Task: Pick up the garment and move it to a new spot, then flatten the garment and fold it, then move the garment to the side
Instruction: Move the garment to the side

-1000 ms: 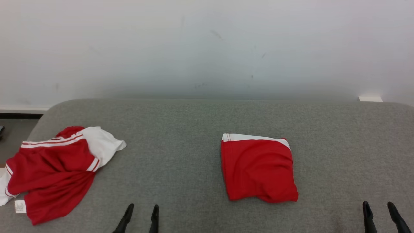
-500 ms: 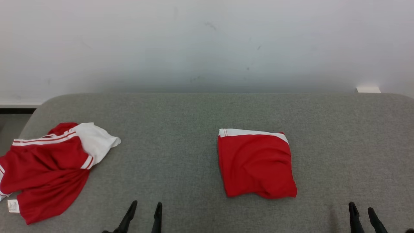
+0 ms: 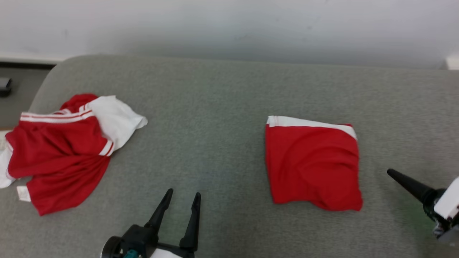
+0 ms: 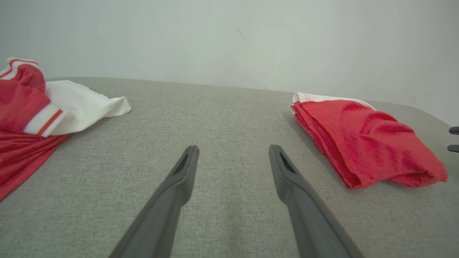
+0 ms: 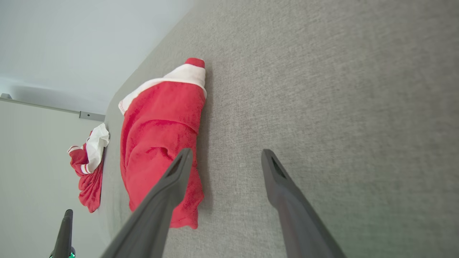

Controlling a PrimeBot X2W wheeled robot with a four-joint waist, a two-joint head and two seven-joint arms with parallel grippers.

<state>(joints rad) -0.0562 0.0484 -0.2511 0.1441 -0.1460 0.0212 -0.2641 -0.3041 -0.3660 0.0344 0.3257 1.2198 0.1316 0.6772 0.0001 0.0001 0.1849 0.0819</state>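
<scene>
A folded red garment (image 3: 312, 165) with a white band along its far edge lies right of centre on the grey cloth-covered table (image 3: 215, 107). The left wrist view has that folded garment (image 4: 362, 139) at right, and the right wrist view has it (image 5: 157, 136) left of the fingers. My left gripper (image 3: 183, 193) stands open over bare cloth at the near edge, its fingers (image 4: 233, 147) empty. My right gripper (image 3: 391, 173) lies turned on its side just right of the folded garment, pointing left. It is open (image 5: 226, 152) and empty, its left fingertip over bare cloth beside the garment's right edge.
A crumpled red and white garment (image 3: 61, 154) lies at the table's left end, also in the left wrist view (image 4: 32, 111). A pale wall runs behind the table. A dark object (image 3: 5, 86) sits on the floor beyond the left edge.
The camera has tilted down and moved closer. Both arms have come further into view. The right gripper has rolled onto its side and now points left toward the folded garment.
</scene>
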